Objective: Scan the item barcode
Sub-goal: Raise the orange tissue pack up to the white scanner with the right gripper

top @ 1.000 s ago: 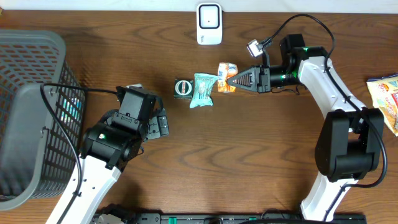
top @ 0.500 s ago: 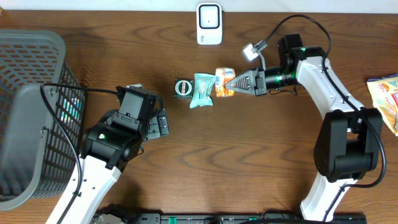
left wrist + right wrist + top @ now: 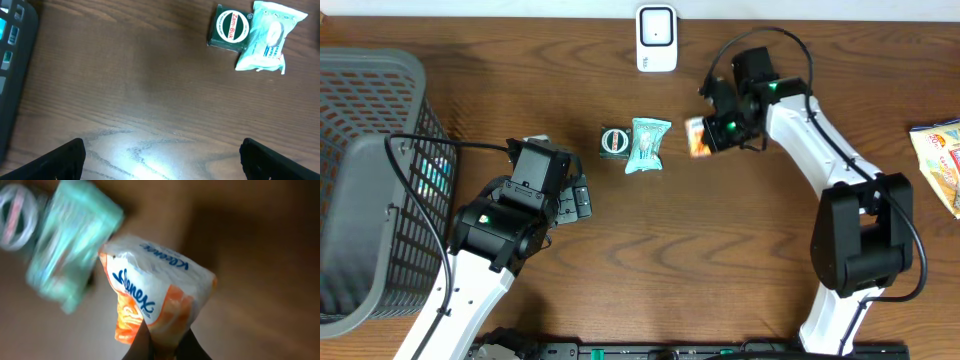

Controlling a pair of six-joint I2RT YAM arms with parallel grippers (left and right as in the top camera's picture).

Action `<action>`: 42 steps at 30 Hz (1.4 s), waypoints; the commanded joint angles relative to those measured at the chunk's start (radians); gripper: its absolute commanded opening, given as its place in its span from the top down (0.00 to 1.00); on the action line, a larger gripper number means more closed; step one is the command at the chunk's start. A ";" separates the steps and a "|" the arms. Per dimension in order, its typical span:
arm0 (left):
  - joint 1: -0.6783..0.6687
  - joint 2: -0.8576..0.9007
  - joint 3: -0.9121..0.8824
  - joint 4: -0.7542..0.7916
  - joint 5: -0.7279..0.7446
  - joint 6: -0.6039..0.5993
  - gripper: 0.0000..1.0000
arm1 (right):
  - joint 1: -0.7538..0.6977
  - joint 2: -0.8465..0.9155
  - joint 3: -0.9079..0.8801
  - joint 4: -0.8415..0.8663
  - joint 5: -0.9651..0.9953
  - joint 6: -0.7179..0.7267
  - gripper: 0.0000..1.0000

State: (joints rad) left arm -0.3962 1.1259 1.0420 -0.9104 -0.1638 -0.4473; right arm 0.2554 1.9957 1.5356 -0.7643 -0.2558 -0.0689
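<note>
- The right gripper [image 3: 164,339] is clamped on a tissue pack [image 3: 696,138], pinching 1 end of its orange-and-white wrapper between the 2 fingers.
- In the wrist view the pack's long axis runs outward from the fingertips, roughly in line with them and leaning a little to 1 side. The printed brand name faces the camera, and no barcode can be made out on the visible face.
- The pack appears lifted off the table [image 3: 740,260], just beside a teal packet [image 3: 646,145]. A green square box [image 3: 614,141] touches the packet's other side.
- The white scanner [image 3: 656,38] stands at the far edge of the table, further out from the pack and a little to the robot's left, with bare wood between them.
- That offset is what the next move turns on. The pack likely has to travel outward and leftward, then turn so its barcode face meets the scanner's window.
- The right arm is clearly the nearer one and already has the pack.
- The left gripper [image 3: 160,150] hangs with its jaws spread wide and nothing in them, near the basket [image 3: 360,80] and well apart from the scanner.
</note>
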 commanded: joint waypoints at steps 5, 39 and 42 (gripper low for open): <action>0.003 0.004 0.004 -0.002 -0.017 0.002 0.02 | 0.080 -0.006 0.003 0.294 0.228 -0.045 0.99; 0.003 0.004 0.004 -0.002 -0.016 0.002 0.02 | 0.154 0.232 0.368 0.954 0.354 -0.505 0.99; 0.003 0.004 0.004 -0.002 -0.017 0.002 0.02 | 0.151 0.327 0.527 0.844 0.359 -0.526 0.99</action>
State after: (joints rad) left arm -0.3962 1.1259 1.0420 -0.9096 -0.1642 -0.4473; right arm 0.4042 2.2192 1.9430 0.1474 0.1223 -0.5812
